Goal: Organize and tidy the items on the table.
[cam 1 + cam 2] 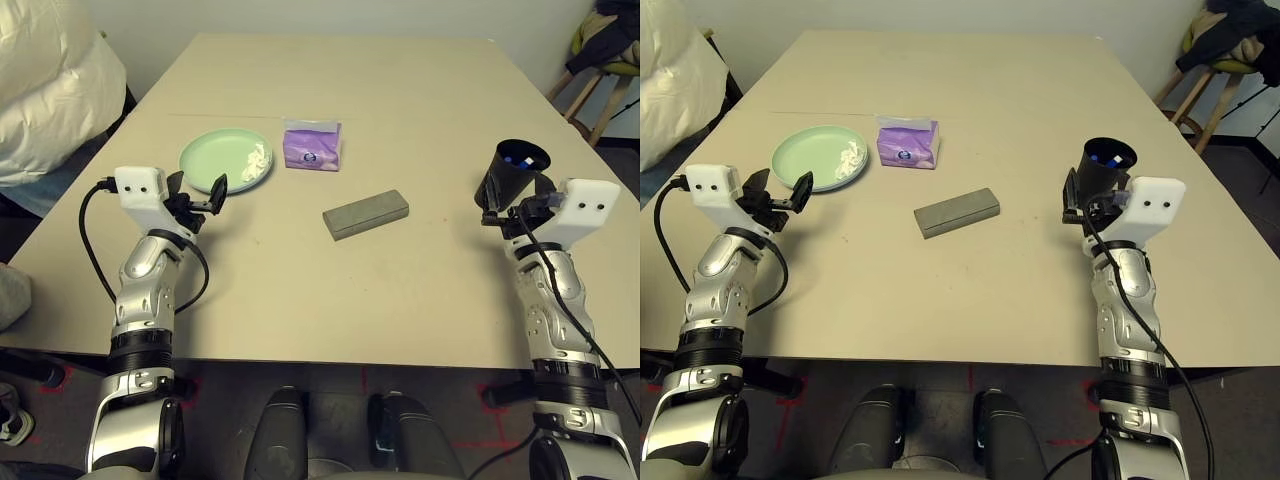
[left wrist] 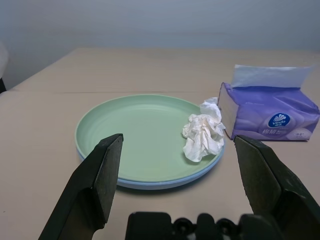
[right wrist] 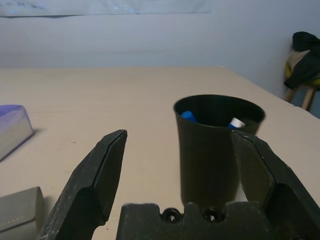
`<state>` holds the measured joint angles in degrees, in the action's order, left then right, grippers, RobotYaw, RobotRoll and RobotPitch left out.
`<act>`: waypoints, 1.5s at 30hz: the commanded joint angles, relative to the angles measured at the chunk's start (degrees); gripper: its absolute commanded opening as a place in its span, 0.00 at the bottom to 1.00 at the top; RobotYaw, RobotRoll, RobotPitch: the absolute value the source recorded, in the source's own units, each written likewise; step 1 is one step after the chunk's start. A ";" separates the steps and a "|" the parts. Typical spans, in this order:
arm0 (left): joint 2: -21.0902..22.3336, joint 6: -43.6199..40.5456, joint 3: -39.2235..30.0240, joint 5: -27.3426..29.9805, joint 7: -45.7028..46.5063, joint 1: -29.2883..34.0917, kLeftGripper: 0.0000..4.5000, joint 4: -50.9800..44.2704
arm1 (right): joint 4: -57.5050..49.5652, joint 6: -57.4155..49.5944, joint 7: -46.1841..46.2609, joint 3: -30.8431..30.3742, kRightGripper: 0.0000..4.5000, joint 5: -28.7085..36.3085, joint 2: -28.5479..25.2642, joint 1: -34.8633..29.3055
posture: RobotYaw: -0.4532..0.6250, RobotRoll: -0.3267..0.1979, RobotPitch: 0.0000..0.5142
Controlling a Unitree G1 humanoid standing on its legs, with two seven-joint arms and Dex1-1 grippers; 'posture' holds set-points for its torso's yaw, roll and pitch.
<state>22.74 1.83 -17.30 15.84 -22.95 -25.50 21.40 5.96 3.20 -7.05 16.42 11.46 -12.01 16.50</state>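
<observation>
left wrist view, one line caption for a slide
Open left gripper faces the pale green plate holding a crumpled tissue, purple tissue pack alongside.

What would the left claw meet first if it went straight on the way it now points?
Probably the wall beyond the table; the open left claw points about level and would pass over the pale green plate and the crumpled tissue.

This looks like an office or lab room set up for robot trials rather than a home. A large plain beige table (image 1: 420, 110) stands against bare pale walls, and red tape marks (image 1: 790, 410) are stuck on the dark floor beneath its near edge. A wooden stool (image 1: 595, 95) piled with dark and yellow-green clothing stands at the far right, and someone in a white puffy jacket (image 1: 50, 80) sits at the left.
</observation>
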 commanded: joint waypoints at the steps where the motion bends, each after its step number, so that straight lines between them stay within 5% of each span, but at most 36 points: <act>1: -0.48 1.27 0.29 0.22 -0.91 0.79 1.00 1.78 | 0.13 0.58 0.37 0.47 1.00 0.01 -0.34 -1.01 | 0.60 0.62 0.18; 45: -3.27 3.96 1.32 -1.72 5.74 -1.91 1.00 4.81 | 4.58 5.13 1.16 2.86 1.00 0.80 -2.45 -2.11 | 0.56 0.62 0.15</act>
<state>19.79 5.24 -16.46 14.79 -17.50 -27.04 25.65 11.38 8.48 -6.24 19.00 11.99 -14.35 14.35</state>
